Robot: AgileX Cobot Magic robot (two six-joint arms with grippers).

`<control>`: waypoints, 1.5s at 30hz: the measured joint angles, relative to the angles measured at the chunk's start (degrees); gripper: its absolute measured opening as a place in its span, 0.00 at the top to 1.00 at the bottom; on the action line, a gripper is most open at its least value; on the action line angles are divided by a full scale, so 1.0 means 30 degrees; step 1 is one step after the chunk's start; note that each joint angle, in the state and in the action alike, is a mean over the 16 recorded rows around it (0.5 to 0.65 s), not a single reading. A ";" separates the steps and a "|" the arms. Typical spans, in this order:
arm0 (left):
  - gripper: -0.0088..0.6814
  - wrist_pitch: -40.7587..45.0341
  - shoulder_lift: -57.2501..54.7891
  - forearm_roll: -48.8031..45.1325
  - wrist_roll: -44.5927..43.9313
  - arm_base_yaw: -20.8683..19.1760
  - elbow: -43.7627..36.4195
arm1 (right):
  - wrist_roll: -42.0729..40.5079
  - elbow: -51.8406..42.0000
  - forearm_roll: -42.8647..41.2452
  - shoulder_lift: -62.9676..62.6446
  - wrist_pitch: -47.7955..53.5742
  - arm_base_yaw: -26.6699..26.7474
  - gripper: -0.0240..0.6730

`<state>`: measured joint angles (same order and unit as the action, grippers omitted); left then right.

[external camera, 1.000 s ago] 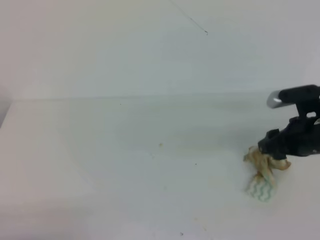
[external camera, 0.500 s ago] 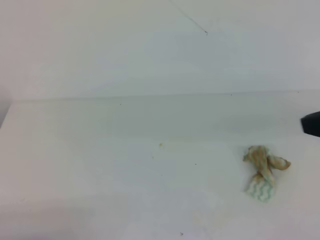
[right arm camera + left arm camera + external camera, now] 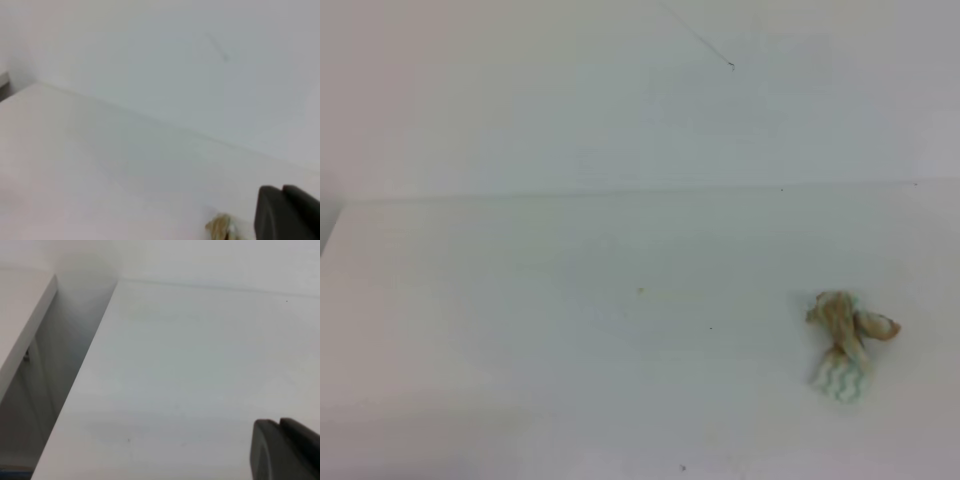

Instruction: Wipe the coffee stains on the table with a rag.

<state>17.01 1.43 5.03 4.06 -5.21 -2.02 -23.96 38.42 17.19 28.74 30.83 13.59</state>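
My right gripper [image 3: 287, 212] shows only as a dark block in the lower right corner of its wrist view, the two fingers pressed together with just a thin seam between them and nothing caught there. Just left of it, at the bottom edge of that view, a brown-stained scrap of the rag [image 3: 220, 229] peeks in, lying on the table [image 3: 100, 165] apart from my fingers. My left gripper [image 3: 285, 450] is likewise a dark mass in the lower right corner of its own wrist view, two parts side by side with a narrow line between; from that much I cannot tell whether it is closed or open. Under it the white tabletop runs up to the pale wall [image 3: 200, 260] along the top of the frame, and on the left the table edge drops into a shadowed gap beside another white surface [image 3: 20, 325]. In the high view neither of my arms appears. The rag [image 3: 845, 345] lies bunched at the lower right of the frame, its upper part brown and twisted, its lower end white with pale green wavy stripes. A tiny tan speck [image 3: 641, 291] sits near the middle of the table, well apart from the rag. I see no orange-brown blotch on the table in any view. A thin dark line [image 3: 700, 40] ending in a dot marks the wall at the top.
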 joint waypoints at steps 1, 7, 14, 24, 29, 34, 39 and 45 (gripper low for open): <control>0.99 0.0000 0.0000 0.0000 0.0000 0.0000 0.0000 | 0.0017 -0.0612 -0.0049 -0.0405 -0.0791 0.0000 0.97; 0.99 0.0000 0.0000 0.0000 0.0000 0.0000 0.0000 | -0.0007 -0.4110 -0.0252 -0.1946 -0.5519 0.0000 0.97; 0.99 -0.0018 0.0031 -0.0001 0.0000 -0.0001 -0.0045 | -0.0009 -0.6682 -0.0333 -0.2197 -0.8510 0.0005 0.97; 0.99 0.0018 0.0000 0.0001 0.0000 0.0000 0.0045 | -0.0009 -0.8172 -0.0254 -0.2383 -0.8253 -0.0005 0.97; 0.99 0.0018 0.0000 0.0001 0.0000 0.0000 0.0045 | -0.0009 -0.9094 -0.0214 -0.3329 -0.8106 -0.0268 0.97; 0.99 0.0018 0.0000 0.0001 0.0000 0.0000 0.0045 | -0.0203 -1.0400 -0.0192 -0.5250 -0.8349 -0.0974 0.97; 0.99 -0.0018 0.0031 0.0002 0.0000 -0.0001 -0.0045 | -0.0526 -1.1799 -0.0196 -0.7524 -0.8315 -0.2153 0.97; 0.99 -0.0018 0.0031 0.0000 0.0000 -0.0001 -0.0045 | -0.0728 -1.2948 -0.0557 -0.9392 -0.7358 -0.3446 0.97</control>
<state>16.96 1.52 5.03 4.06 -5.22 -2.15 -26.14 -0.43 15.52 0.56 8.75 3.25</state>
